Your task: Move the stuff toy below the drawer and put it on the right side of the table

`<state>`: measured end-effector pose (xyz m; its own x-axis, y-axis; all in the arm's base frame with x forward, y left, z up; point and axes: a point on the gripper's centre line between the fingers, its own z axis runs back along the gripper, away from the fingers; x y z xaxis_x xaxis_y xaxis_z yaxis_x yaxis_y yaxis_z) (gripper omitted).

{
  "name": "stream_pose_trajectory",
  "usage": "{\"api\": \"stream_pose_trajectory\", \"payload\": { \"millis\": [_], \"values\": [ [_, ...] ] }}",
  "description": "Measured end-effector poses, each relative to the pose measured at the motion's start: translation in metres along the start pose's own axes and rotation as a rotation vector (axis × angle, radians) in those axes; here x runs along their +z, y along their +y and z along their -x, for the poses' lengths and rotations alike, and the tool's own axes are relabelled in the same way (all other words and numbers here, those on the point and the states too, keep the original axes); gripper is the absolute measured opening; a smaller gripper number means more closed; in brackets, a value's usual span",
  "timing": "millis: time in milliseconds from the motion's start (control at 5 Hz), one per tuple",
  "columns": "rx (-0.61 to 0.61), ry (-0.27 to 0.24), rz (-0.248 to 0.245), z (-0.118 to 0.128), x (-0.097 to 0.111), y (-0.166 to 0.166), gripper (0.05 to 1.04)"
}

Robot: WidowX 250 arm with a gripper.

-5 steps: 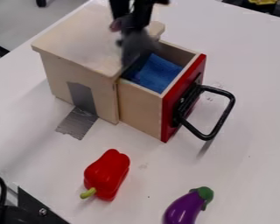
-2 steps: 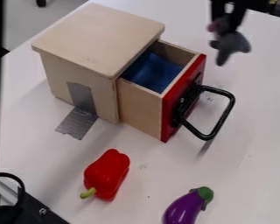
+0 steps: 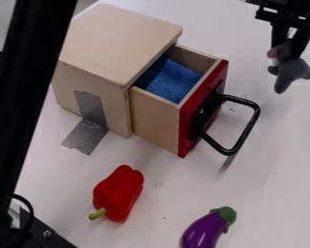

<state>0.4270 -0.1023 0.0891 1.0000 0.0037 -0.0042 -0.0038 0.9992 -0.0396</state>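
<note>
So, closest to the camera there's the purple eggplant (image 3: pixel 206 231) at bottom centre-right and the red pepper (image 3: pixel 118 193) lower left of centre, neither one part of the job. Further back, the wooden box (image 3: pixel 118 43) has its drawer (image 3: pixel 158 116) pulled out, blue cloth (image 3: pixel 174 82) inside. Then way up in the upper right is the good bit: the gripper (image 3: pixel 289 48) has its fingers closed on the grey stuffed toy (image 3: pixel 292 72), which hangs well clear of the drawer. I'd call it mostly done: toy's picked up and over the right side of the table (image 3: pixel 287 145). What's left, imo, is lowering it and letting go, since it looks to be up in the air.
</note>
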Motion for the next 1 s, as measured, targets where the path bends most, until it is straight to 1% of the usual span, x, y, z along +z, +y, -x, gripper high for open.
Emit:
{"api": "stream_pose_trajectory", "payload": {
  "millis": [200,400,600,800,1000],
  "values": [
    [0.016,-0.07,0.008,-0.008,-0.008,-0.009,0.308],
    [0.02,-0.121,0.004,-0.011,-0.022,-0.016,0.308],
    [0.016,-0.15,-0.002,-0.014,-0.032,-0.021,0.355],
    [0.017,-0.146,-0.008,-0.013,-0.039,-0.024,0.534],
    [0.029,-0.13,-0.012,-0.012,-0.043,-0.024,0.835]
  ]
}}
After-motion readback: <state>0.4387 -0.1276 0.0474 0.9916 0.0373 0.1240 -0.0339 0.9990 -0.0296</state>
